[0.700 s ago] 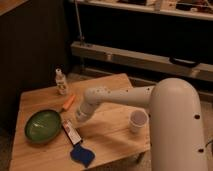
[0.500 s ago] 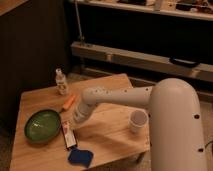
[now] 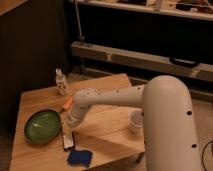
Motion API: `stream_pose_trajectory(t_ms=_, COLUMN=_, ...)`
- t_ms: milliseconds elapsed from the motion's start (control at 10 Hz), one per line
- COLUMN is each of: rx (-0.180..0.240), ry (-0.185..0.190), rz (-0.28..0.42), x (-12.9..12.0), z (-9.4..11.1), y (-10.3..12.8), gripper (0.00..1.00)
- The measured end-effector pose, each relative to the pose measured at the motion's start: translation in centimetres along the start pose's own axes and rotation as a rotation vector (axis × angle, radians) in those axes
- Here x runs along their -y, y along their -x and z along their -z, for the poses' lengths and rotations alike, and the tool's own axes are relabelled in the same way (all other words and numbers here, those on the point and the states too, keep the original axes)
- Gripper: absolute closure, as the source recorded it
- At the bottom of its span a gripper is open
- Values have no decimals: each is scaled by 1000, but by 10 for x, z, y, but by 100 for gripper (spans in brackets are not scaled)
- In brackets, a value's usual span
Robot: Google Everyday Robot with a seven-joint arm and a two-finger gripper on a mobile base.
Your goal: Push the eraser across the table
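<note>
The eraser (image 3: 67, 139) is a slim bar with a white top and dark edges. It lies on the light wooden table (image 3: 107, 127) just right of the green bowl, pointing toward the front edge. My gripper (image 3: 70, 121) hangs at the end of the white arm, right at the eraser's far end. The arm reaches in from the right across the table's middle.
A green bowl (image 3: 42, 125) sits at the left. A blue wavy-edged sponge (image 3: 79, 157) lies at the front edge, just below the eraser. The bowl's orange handle (image 3: 67, 103) lies behind the gripper. A small bottle (image 3: 61, 82) stands at the back. A white cup (image 3: 135, 121) stands at the right.
The gripper has shifted left and toward the front along the eraser. The eraser has slid toward the front edge.
</note>
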Motion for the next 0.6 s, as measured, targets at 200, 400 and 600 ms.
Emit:
stream_pose_trajectory(t_ms=200, rx=16, ry=-13, rz=-15, x=3, z=7, y=2, gripper=93)
stream_pose_trajectory(t_ms=400, rx=51, ry=-35, rz=-50, x=21, z=28, y=7, gripper=93)
stream_pose_trajectory(t_ms=600, rx=79, ry=-60, rz=-106, x=51, z=52, y=8, gripper=93)
